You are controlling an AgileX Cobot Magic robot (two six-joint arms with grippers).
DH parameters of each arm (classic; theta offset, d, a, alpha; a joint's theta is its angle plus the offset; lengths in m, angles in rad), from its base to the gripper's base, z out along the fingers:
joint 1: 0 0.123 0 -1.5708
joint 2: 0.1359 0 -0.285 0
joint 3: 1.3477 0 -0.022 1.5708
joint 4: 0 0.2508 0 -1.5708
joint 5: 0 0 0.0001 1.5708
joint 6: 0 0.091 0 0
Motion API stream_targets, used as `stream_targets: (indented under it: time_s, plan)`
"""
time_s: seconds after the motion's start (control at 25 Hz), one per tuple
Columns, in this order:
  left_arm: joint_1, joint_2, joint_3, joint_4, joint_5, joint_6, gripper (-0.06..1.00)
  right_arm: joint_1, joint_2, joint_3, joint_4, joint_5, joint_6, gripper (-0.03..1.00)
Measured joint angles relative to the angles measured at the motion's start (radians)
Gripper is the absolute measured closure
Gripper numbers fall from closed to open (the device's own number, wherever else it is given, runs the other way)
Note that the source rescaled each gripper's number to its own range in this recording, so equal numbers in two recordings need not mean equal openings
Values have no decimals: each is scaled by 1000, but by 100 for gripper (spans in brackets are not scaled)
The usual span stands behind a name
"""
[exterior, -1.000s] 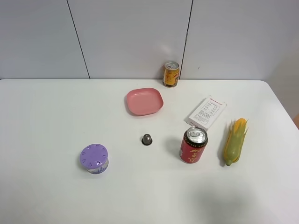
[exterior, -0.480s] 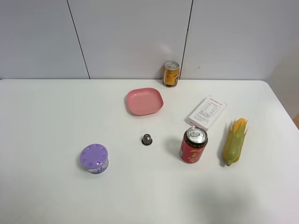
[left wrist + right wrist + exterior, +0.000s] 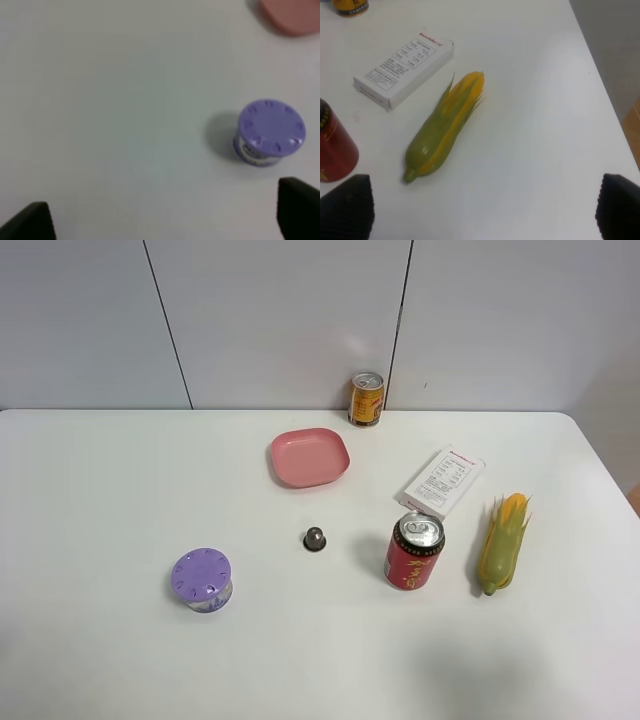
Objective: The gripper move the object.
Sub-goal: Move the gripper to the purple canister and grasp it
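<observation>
The small jar with the lavender-purple slotted lid [image 3: 201, 578] stands upright on the white table at the front left. It also shows in the left wrist view [image 3: 270, 131]. My left gripper [image 3: 165, 220] hovers above the table with its two black fingertips wide apart, open and empty; the jar lies just ahead of one fingertip [image 3: 299, 212]. My right gripper [image 3: 482, 210] is open and empty above the table's right side, near the corn. Neither arm shows in the exterior high view.
A pink dish [image 3: 309, 457], a yellow can [image 3: 366, 399] at the back wall, a tiny dark capsule [image 3: 315, 538], a red drink can [image 3: 414, 551], a white box [image 3: 441, 481] and a corn cob [image 3: 502, 542] stand on the table. The table's right edge [image 3: 600, 95] is close to the corn.
</observation>
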Motion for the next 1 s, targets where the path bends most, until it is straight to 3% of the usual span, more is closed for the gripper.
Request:
stream_targets:
  time_s: [0.24,0.6,0.72,1.0]
  plan:
    - [0,232,-47,-17,-68,87,34,0,0,0,0,0,0,-3]
    - [-36,593,-171,-24,-241,106,34,0,0,0,0,0,0,-3]
    - [-114,702,-201,-24,-318,106,34,0,0,0,0,0,0,-3]
    - [-385,935,-289,-26,-447,88,34,0,0,0,0,0,0,-3]
